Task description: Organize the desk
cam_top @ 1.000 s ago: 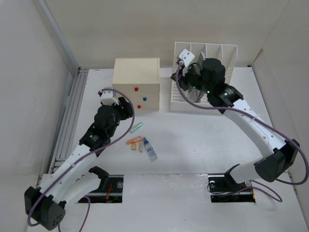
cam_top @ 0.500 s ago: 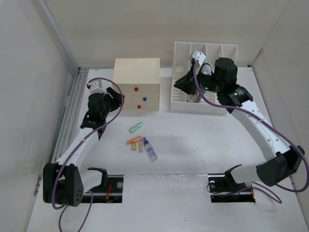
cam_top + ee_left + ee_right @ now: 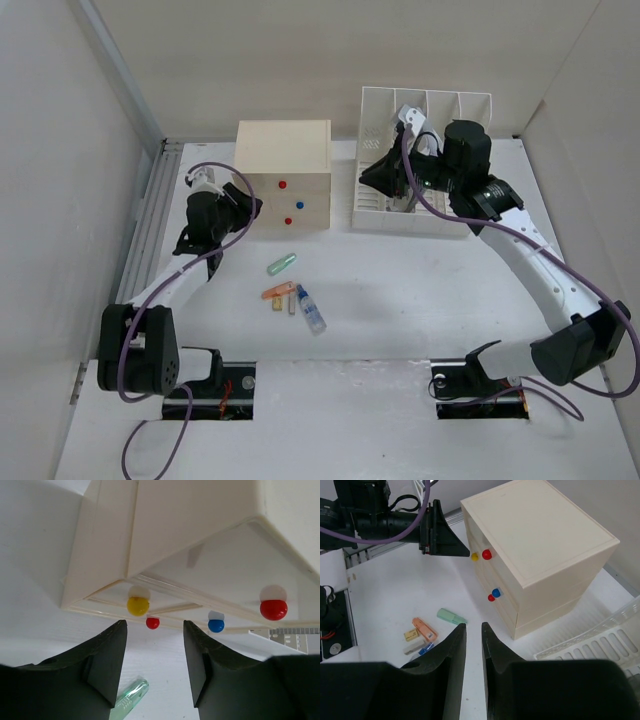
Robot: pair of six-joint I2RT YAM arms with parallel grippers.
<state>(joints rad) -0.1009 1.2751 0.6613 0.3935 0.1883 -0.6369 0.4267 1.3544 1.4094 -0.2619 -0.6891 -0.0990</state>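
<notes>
The desk (image 3: 420, 290) is a white tabletop. On it lie a green capped tube (image 3: 282, 264), an orange item (image 3: 277, 292), a small yellow block (image 3: 280, 303) and a blue-capped bottle (image 3: 311, 310). My left gripper (image 3: 243, 205) is open and empty, at the left front corner of the cream drawer box (image 3: 283, 150). In the left wrist view my left gripper (image 3: 154, 650) faces the yellow knob (image 3: 137, 605) and a red knob (image 3: 152, 623). My right gripper (image 3: 368, 175) hangs over the file rack's left end. In its wrist view my right gripper (image 3: 472, 627) is closed to a narrow gap, empty.
The white slotted file rack (image 3: 440, 215) stands at the back right. A ribbed metal rail (image 3: 150, 230) runs along the left edge. White panels wall the desk. The box front also carries a blue knob (image 3: 495, 592) and red knobs (image 3: 486, 554).
My left arm has lowered and turned its gripper at the drawer box's left front corner. My right gripper has shifted slightly to the front, still facing left over the rack's left end.
</notes>
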